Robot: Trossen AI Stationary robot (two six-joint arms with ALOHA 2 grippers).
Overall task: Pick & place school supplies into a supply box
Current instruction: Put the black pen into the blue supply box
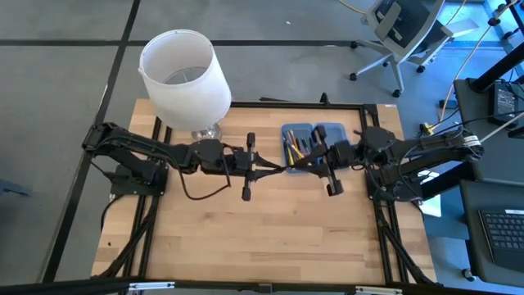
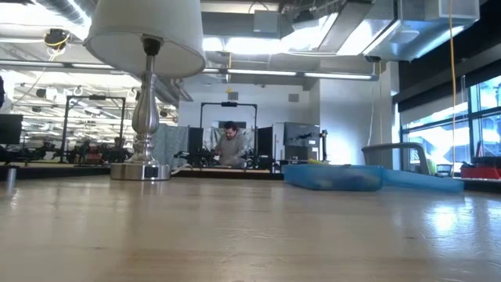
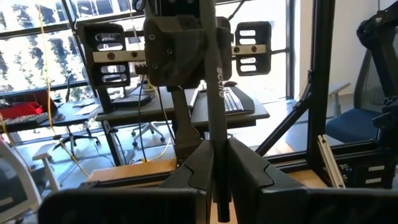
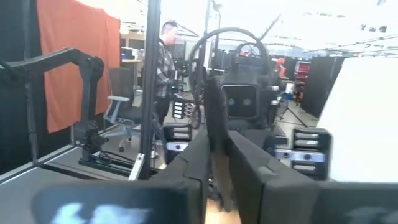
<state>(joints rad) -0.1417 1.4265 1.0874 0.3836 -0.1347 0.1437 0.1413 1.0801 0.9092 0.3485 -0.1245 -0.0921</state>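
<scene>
Both arms reach level over the middle of the table, high above it, and their grippers meet tip to tip. A thin black pen (image 1: 288,168) stands upright where my left gripper (image 1: 278,170) and my right gripper (image 1: 301,165) meet, each shut on it. The pen shows as a dark stick in the left wrist view (image 3: 214,93) and in the right wrist view (image 4: 216,124). The supply box (image 1: 313,139), translucent blue, lies open on the table just right of the middle, toward the far edge, with several pens inside; it also shows in the low view (image 2: 337,176). My left gripper pinches the black pen between its two fingers, near one end (image 3: 217,183), and a short stub sticks out past them. The fingers come level from the table's left. The pen is lifted clear of the table and stands upright across the fingers. My right gripper pinches the same pen's shaft (image 4: 219,168) between its two fingers, coming about level from the table's right. The pen stands clear of the table, upright across the fingers. Which part of its length the fingers have, I cannot tell.
A lamp with a white shade (image 1: 184,78) stands at the table's far left on a metal base (image 2: 141,168). A black frame (image 1: 246,106) edges the table. A person (image 2: 229,145) sits far off in the room. The wooden near half (image 1: 262,238) is bare.
</scene>
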